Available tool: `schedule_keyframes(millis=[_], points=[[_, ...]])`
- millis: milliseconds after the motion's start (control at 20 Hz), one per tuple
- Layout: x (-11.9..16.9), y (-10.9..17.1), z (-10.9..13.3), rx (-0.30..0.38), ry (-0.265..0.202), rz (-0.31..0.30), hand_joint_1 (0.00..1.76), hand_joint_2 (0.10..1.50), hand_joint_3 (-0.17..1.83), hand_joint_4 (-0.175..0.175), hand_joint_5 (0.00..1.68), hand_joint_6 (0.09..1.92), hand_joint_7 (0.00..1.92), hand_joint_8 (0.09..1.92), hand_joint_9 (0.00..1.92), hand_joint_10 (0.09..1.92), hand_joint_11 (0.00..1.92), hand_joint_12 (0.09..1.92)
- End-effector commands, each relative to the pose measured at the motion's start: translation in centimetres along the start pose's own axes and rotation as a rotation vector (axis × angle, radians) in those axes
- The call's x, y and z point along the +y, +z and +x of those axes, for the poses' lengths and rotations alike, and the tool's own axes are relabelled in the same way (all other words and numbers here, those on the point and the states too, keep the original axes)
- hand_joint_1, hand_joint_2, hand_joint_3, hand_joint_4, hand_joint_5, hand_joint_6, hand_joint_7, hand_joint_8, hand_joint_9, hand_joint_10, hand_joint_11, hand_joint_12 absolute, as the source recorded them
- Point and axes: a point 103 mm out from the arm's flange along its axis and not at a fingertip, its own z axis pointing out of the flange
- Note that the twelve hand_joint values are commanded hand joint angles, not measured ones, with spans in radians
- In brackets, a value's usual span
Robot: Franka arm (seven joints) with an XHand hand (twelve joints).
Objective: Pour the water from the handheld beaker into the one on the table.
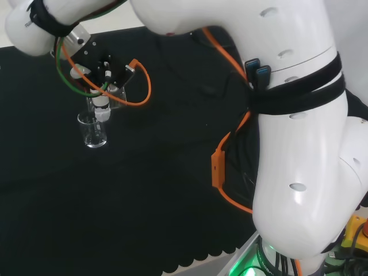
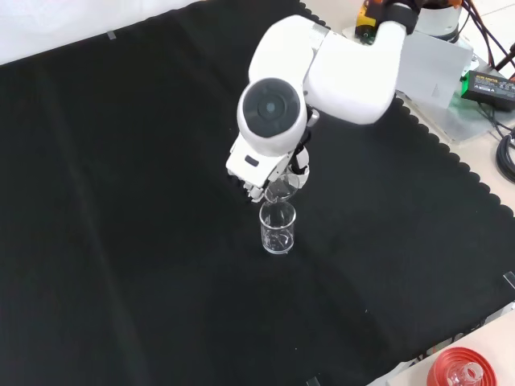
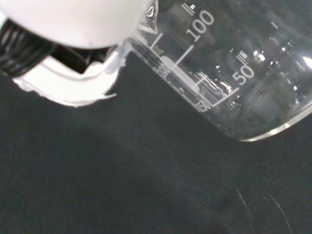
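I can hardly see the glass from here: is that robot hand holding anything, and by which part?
Yes, the hand holds a clear glass beaker, tilted above another clear beaker standing on the black cloth. Where exactly its fingers grip it cannot be told.

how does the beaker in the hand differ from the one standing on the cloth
The held beaker hangs above the cloth in the hand, tilted over; the table beaker stands upright on the black cloth, untouched. In the front view the held one sits just behind and above the other's rim. Both are clear glass.
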Motion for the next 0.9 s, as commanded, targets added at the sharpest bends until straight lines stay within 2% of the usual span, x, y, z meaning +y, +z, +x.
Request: schedule_keyframes(millis=[50, 550, 900], points=[[-0.9, -0.3, -1.6, 0.136, -0.020, -0.102, 1.33, 0.63, 0.57, -0.175, 1.48, 0.21, 1.60, 0.09, 1.63, 0.12, 1.29, 0.83], [-2.0, 0.7, -4.2, 0.329, -0.028, -0.258, 1.33, 0.64, 0.57, -0.175, 1.48, 0.21, 1.60, 0.09, 1.63, 0.12, 1.28, 0.83], [-1.9, 1.3, -5.1, 0.388, -0.031, -0.293, 1.32, 0.64, 0.57, -0.175, 1.48, 0.21, 1.60, 0.09, 1.63, 0.12, 1.28, 0.83]])
